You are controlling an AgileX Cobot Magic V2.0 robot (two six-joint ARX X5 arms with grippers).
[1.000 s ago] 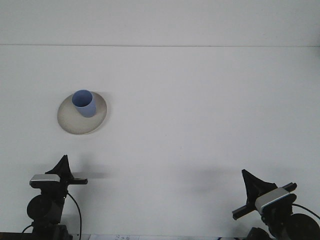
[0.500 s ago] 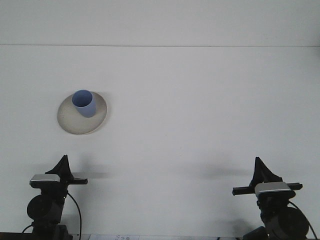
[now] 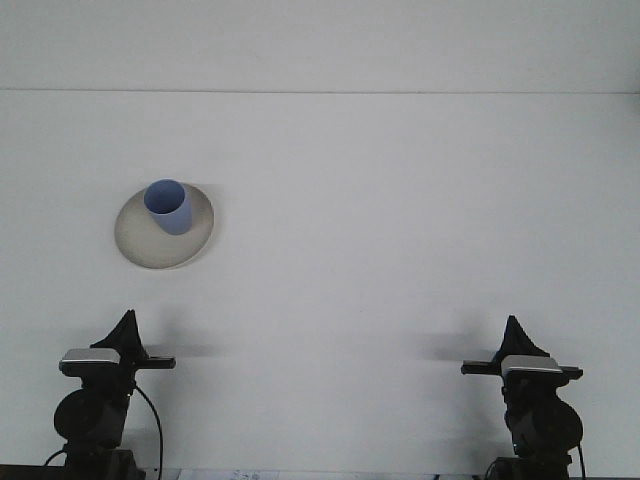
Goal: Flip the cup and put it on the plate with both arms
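Right tool (image 3: 517, 328) has swung round since a second ago: it was canted off to the left with its camera bar tilted, and now it sits squared up, bar level, mirroring the left tool (image 3: 127, 322). Left tool has not shifted across the three frames. Cup and plate also unchanged.

Task status, judged from the layout: blue cup (image 3: 168, 206) stands mouth-up on the pale plate (image 3: 200, 235), at the plate's upper middle, leaning a touch as seen from this angle. Plate lies on the left half of the white desk (image 3: 400, 220), well ahead of the left tool. Cup upright and seated on plate reads as the goal state, so the flip and the placement look done. What remains appears to be only the arms parking at rest, and both look close to that.

Tools: both low at the near edge, well apart from the cup and from each other. Each shows only as a dark pointed silhouette above its camera bar, so I cannot tell how far open either one is. Neither holds or touches anything that I can see.
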